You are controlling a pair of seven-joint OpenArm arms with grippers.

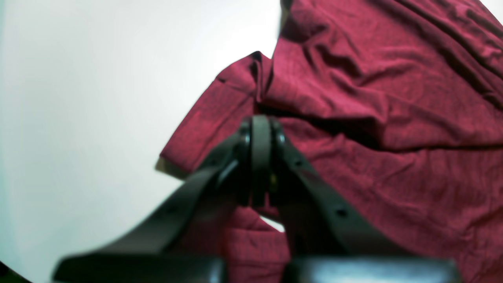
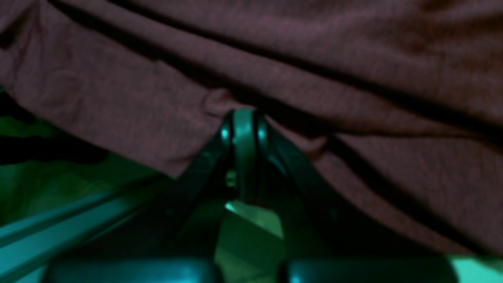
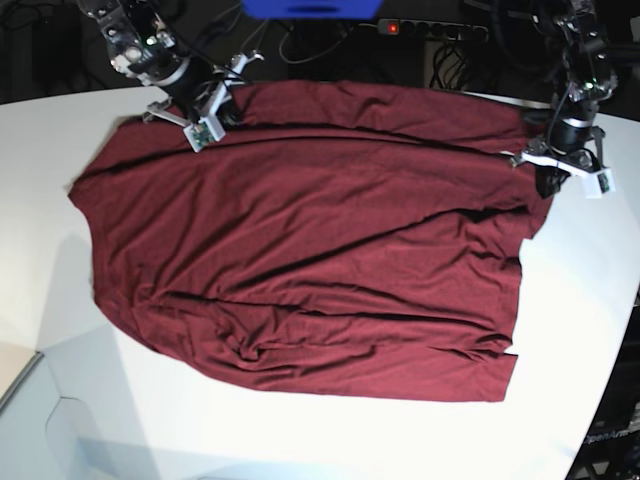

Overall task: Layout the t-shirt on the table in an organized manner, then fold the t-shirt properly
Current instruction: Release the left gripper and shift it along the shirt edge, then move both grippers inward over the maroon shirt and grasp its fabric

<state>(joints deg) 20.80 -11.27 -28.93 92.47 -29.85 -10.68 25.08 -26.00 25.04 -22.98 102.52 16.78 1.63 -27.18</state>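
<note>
The dark maroon t-shirt [image 3: 310,250] lies spread over most of the white table [image 3: 300,430], wrinkled, with long creases across it. A taut ridge runs along its far side between the two grippers. At the shirt's far left corner my right gripper [image 3: 222,108] is shut on the fabric. The right wrist view shows cloth [image 2: 314,59] bunched at the closed tips [image 2: 243,116]. My left gripper [image 3: 547,178] is at the shirt's far right edge. In the left wrist view it [image 1: 261,122] is shut, pinching the fabric [image 1: 373,78] by a sleeve, with bare table [image 1: 98,98] to the left.
A power strip [image 3: 430,30] with a red light and loose cables lie behind the table, beside a blue object [image 3: 310,8]. The table's curved edge runs down the right side [image 3: 610,380]. Under the shirt's overhang in the right wrist view, a rail [image 2: 59,232] shows in green light.
</note>
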